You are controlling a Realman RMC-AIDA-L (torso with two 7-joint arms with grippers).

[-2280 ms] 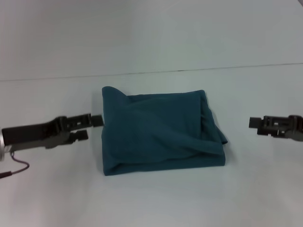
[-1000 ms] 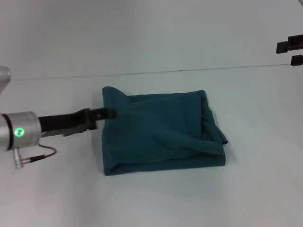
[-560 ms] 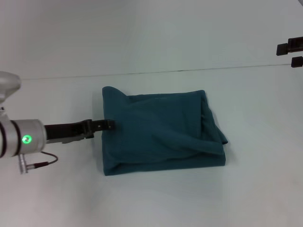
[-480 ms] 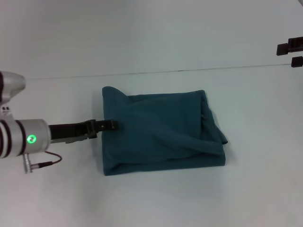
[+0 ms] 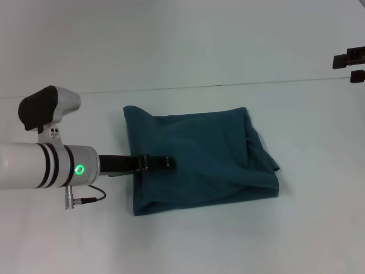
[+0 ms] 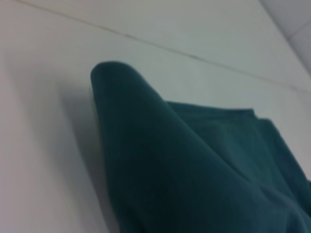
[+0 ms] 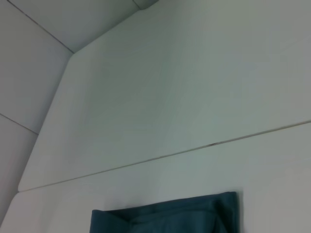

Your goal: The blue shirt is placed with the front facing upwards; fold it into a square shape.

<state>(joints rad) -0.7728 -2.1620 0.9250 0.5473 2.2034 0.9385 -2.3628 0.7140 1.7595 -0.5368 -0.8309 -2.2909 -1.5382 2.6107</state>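
Note:
The blue shirt (image 5: pixel 211 142) lies folded into a rough, rumpled rectangle in the middle of the white table, with no lettering showing. My left gripper (image 5: pixel 169 162) reaches in from the left and lies low on the shirt's left half, over the cloth. The left wrist view is filled with a raised fold of the shirt (image 6: pixel 194 170). My right gripper (image 5: pixel 352 66) hangs high at the far right, well away from the shirt, its two fingers apart and holding nothing. The right wrist view catches only the shirt's far edge (image 7: pixel 165 221).
The white table (image 5: pixel 182 245) runs around the shirt on every side. A thin seam line (image 5: pixel 239 84) crosses the table behind the shirt. A cable (image 5: pixel 85 200) hangs from my left arm's wrist.
My left arm has pushed rightward, from the shirt's left edge onto the cloth. The shirt has slid a little to the right and toward me. The right gripper has risen at the far right.

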